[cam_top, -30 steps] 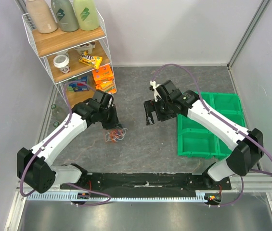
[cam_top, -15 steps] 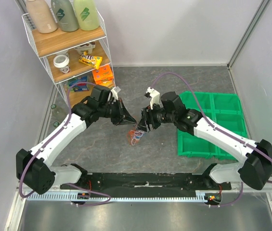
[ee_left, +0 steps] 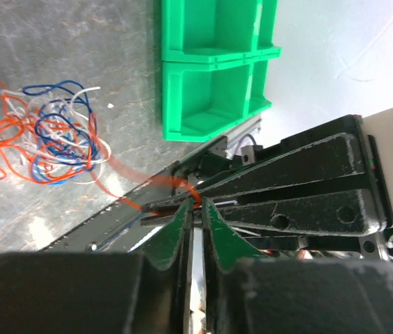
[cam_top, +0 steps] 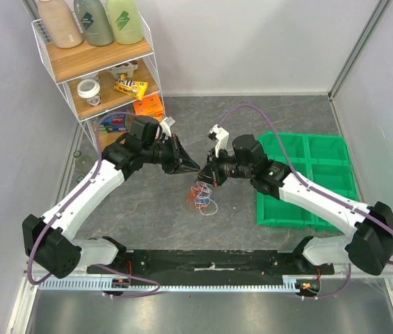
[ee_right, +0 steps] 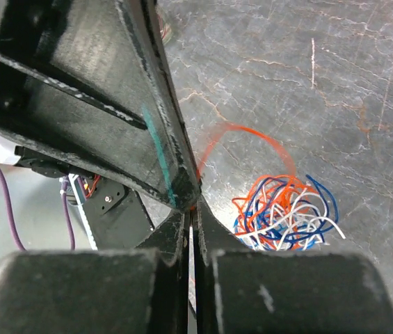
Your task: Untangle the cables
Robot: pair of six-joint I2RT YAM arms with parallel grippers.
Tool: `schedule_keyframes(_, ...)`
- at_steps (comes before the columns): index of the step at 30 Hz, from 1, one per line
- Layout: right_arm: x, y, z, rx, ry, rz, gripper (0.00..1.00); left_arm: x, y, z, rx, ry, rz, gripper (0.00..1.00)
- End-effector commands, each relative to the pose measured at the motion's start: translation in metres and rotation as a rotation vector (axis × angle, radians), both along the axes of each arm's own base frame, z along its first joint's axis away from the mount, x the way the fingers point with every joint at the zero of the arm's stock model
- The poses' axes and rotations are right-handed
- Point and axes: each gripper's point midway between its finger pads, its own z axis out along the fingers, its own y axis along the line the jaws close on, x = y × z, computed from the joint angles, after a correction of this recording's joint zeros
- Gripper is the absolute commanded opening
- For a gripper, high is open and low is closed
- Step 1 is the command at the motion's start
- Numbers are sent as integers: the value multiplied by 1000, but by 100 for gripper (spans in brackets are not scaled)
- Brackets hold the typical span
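The cables are a small tangle of thin orange, white and blue wires at mid-table, just below where both grippers meet tip to tip. My left gripper is shut on an orange strand that arcs down to the cables. My right gripper is shut too, its tips pressed against the left fingers, pinching that same orange strand. In the right wrist view the cables sit just right of the right gripper. The left gripper faces the right fingers. Whether the tangle touches the table is unclear.
A green divided bin stands at the right, under the right arm, and shows as the bin in the left wrist view. A wire shelf with bottles and snack packs stands at the back left. Walls close in at the left, back and right.
The left gripper has lifted the cables from the left toward the middle. The right arm swung in, and its jaws went from wide open to shut at the left gripper's tips.
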Motion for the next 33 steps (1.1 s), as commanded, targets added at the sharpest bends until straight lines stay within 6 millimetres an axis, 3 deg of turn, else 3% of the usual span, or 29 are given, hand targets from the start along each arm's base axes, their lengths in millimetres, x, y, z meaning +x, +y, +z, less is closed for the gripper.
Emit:
schedule_keyframes(1, 6, -5, 15, 26, -49, -48, 0, 11, 19, 21, 54, -107, 108, 33)
schedule_keyframes(2, 6, -7, 17, 24, -50, -57, 0, 11, 26, 21, 77, -138, 132, 52)
schedule_keyframes(3, 6, -8, 20, 29, -53, -62, 0, 12, 34, 21, 103, -173, 158, 65)
schedule_keyframes(6, 5, -6, 31, 50, -46, -60, 0, 12, 54, 18, 167, -244, 214, 88)
schedule_keyframes(9, 6, -5, 46, 69, -47, -67, 0, 4, 66, -4, 219, -230, 233, 83)
schedule_keyframes(12, 8, -1, 66, 97, -54, -67, 0, -7, 65, -36, 235, -176, 193, 55)
schedule_keyframes(13, 9, 0, 76, 110, -65, -68, 0, -10, 64, -48, 236, -152, 175, 53)
schedule_keyframes(14, 9, 1, 84, 119, -73, -67, 0, -13, 62, -57, 236, -132, 161, 54)
schedule_keyframes(16, 10, 2, 102, 142, -90, -61, 0, -18, 55, -72, 218, -91, 123, 75)
schedule_keyframes(18, 9, 4, 118, 169, -101, -54, 0, -17, 44, -82, 184, -58, 81, 87)
schedule_keyframes(28, -1, 12, 158, 249, -110, 13, 0, 19, 1, -85, 62, -29, 16, 93)
schedule_keyframes(31, -2, 13, 163, 258, -116, 22, 0, 29, -10, -80, 13, -42, 13, 84)
schedule_keyframes(33, -2, 13, 162, 254, -114, 22, 0, 33, -15, -69, -32, -79, 9, 71)
